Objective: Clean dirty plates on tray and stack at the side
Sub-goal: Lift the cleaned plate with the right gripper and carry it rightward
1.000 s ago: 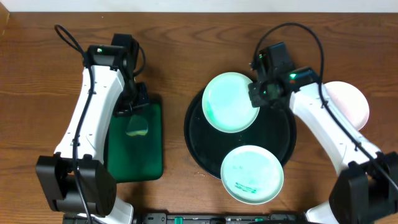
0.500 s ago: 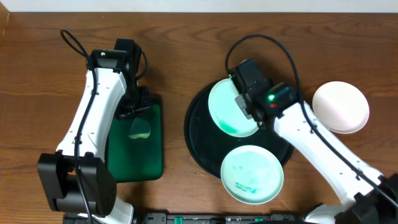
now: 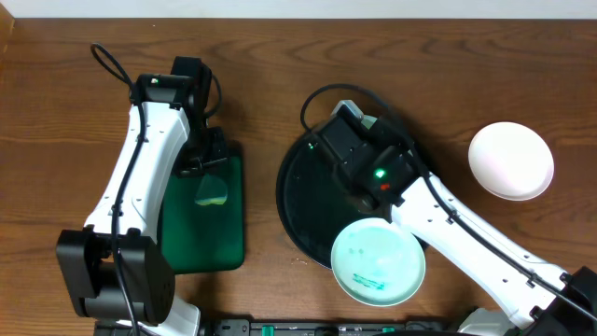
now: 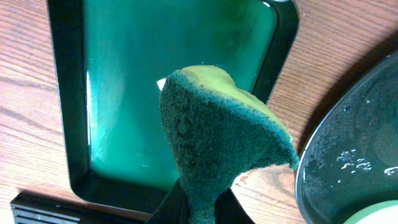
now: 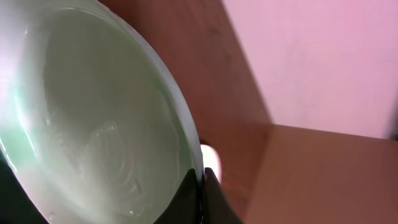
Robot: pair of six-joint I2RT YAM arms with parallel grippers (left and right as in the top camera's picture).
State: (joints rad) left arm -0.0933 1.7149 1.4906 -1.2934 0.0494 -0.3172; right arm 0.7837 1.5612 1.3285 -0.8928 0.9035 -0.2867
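Right gripper [image 5: 202, 180] pinched a plate [image 5: 93, 124] by its rim — overhead, the arm mostly hid it, probably above the black tray [image 3: 297, 210]. Left gripper [image 4: 198, 208] clamped the sponge [image 4: 217, 130] over the green tray [image 4: 155, 50].

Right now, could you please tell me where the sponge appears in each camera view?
Overhead: the sponge sits left of centre, over the green tray.
Left wrist: the sponge fills the centre, pinched from below by the left end effector.
Right wrist: not in it; a pale green plate fills the left half of that view.
Shared landmark: the green tray, with the black tray on its right in both.
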